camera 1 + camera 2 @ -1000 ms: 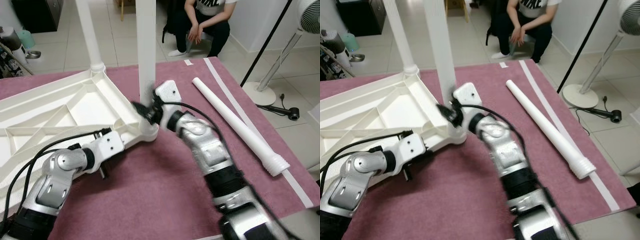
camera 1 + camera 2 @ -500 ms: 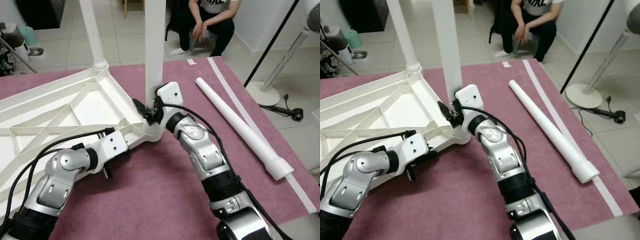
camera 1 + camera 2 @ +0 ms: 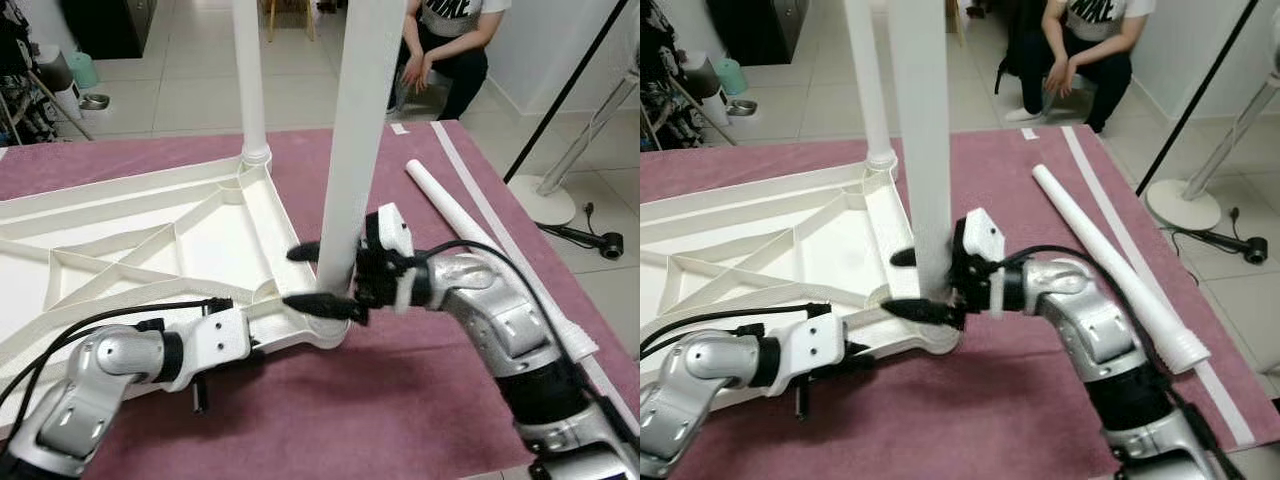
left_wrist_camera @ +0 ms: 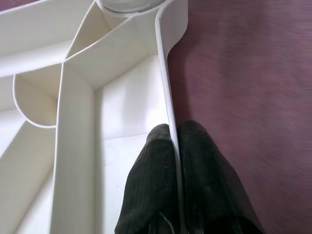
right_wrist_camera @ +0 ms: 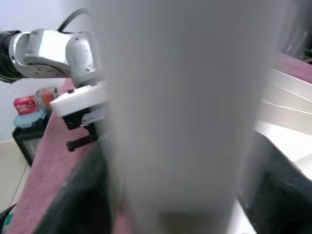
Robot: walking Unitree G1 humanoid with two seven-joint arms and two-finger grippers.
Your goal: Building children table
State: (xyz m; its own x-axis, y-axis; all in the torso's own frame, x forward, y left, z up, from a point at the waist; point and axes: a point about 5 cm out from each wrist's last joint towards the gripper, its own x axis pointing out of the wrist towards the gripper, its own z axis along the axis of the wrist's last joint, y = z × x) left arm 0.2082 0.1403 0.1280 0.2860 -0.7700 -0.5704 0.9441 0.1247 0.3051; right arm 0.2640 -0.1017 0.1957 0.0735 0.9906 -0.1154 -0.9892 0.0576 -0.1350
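The white tabletop point(image 3: 215, 232) lies upside down on a maroon mat. One white leg point(image 3: 249, 80) stands in its far corner, and a second leg point(image 3: 352, 170) stands in the near corner socket. My right gripper point(image 3: 322, 277) is open around this near leg just above the socket, one black finger on each side. In the right wrist view the blurred leg point(image 5: 185, 112) sits between the fingers. My left gripper point(image 4: 174, 161) is shut on the thin front rim point(image 4: 165, 97) of the tabletop, left of that socket. A loose third leg point(image 3: 1110, 262) lies on the mat at the right.
A person point(image 3: 452, 45) crouches on the tiled floor beyond the mat. A fan stand point(image 3: 560, 190) and a cabled device point(image 3: 606, 243) sit on the floor at the right. A white tape strip point(image 3: 470, 190) runs along the mat's right edge.
My right gripper has swung round the near leg, so its fingers now point left across it. The camera has shifted and come closer. My left gripper still holds the rim.
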